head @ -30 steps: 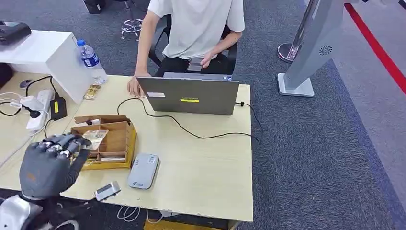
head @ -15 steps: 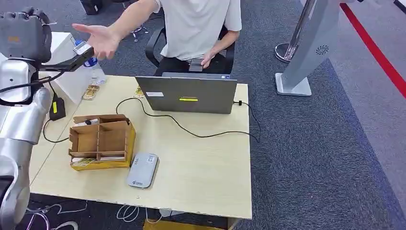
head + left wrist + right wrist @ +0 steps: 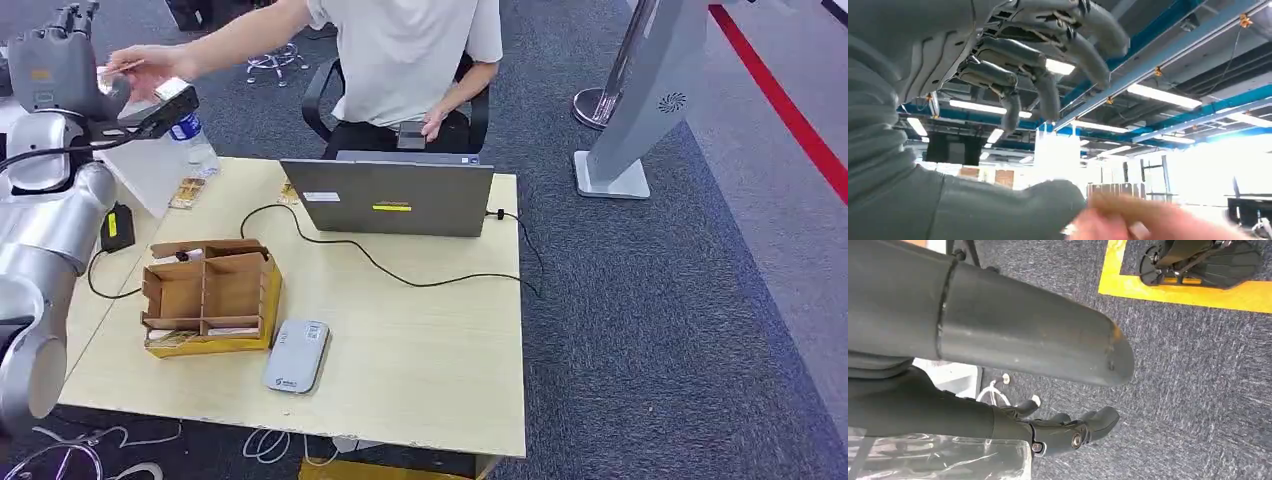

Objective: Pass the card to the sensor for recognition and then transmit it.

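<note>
My left hand (image 3: 55,65) is raised high at the far left, beyond the table's back left corner. A seated person's hand (image 3: 145,68) reaches to it and pinches a thin pale card (image 3: 120,68) right beside it. In the left wrist view my fingers (image 3: 1048,55) stand apart from the thumb (image 3: 1013,210), with nothing between them. The person's blurred fingertips (image 3: 1108,227) hold the tan card (image 3: 1133,206) just off the thumb's tip. The grey card sensor (image 3: 297,356) lies flat near the table's front edge. My right hand (image 3: 1073,432) hangs over the carpet, holding nothing.
A cardboard compartment box (image 3: 208,295) stands left of the sensor on the pale wooden table (image 3: 430,360). A grey laptop (image 3: 390,197) with a black cable sits at the back. A water bottle (image 3: 192,142) and a power strip are at the back left. A grey stand (image 3: 640,110) rises at the right.
My left arm rose from beside the cardboard box to the far left. The person's open palm came over, and its fingers have closed on the card at my hand.
</note>
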### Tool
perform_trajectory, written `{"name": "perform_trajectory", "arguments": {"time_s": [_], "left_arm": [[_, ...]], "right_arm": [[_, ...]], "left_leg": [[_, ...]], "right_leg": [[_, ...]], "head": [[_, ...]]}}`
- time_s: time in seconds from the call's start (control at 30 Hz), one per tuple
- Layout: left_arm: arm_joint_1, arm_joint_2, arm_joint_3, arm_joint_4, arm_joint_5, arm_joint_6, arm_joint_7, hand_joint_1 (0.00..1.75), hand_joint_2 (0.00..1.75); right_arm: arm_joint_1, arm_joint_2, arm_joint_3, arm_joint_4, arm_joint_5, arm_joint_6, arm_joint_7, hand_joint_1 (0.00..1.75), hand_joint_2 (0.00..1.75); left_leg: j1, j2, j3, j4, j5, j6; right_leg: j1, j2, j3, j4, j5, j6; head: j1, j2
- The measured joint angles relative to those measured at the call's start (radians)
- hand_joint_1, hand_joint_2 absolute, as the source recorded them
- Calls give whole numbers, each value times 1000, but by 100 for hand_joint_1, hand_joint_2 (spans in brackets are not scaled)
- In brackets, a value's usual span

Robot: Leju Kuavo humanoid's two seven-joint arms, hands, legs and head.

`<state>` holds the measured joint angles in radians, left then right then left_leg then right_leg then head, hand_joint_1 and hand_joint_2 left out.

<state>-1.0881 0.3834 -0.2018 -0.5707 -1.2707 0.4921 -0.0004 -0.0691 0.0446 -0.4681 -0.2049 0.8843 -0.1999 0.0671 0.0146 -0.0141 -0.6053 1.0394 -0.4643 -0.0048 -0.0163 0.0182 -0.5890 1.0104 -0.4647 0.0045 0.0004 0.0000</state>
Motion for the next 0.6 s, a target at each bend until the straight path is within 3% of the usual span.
{"name": "perform_trajectory", "arguments": {"time_s": [0.17,0.23,0.33,0.43,0.47,0.6], "left_arm": [[75,17,3,-68,86,-12,-61,0,175],[148,32,10,-161,148,-34,-80,0,175],[352,90,55,-400,316,-77,-108,0,175],[576,145,151,-603,478,-111,-149,0,175],[658,162,215,-665,566,-135,-168,0,175],[886,192,492,-734,818,-234,-294,0,175]], "right_arm": [[7,0,-5,0,-16,-11,-15,0,0],[13,0,-12,0,-21,-16,-17,0,0],[21,0,-36,0,-42,-28,-20,0,0],[34,0,-59,1,-49,-31,-23,0,0],[37,0,-67,1,-52,-34,-27,0,0],[49,0,-93,1,-48,-36,-29,0,0]], "left_leg": [[0,1,1,0,0,0],[0,1,0,-1,-1,0],[-3,10,5,-4,-4,-1],[-2,14,6,-5,-7,-3],[-3,17,9,-6,-9,-3],[-1,19,9,-6,-12,-4]], "right_leg": [[0,1,0,0,0,0],[0,1,1,0,0,0],[-3,10,1,0,-1,0],[-3,14,1,0,-4,-2],[-3,17,1,0,-5,-3],[-3,19,1,0,-9,-3]], "head": [[0,0],[1,0],[-1,0],[1,0],[2,0],[-1,0]]}}
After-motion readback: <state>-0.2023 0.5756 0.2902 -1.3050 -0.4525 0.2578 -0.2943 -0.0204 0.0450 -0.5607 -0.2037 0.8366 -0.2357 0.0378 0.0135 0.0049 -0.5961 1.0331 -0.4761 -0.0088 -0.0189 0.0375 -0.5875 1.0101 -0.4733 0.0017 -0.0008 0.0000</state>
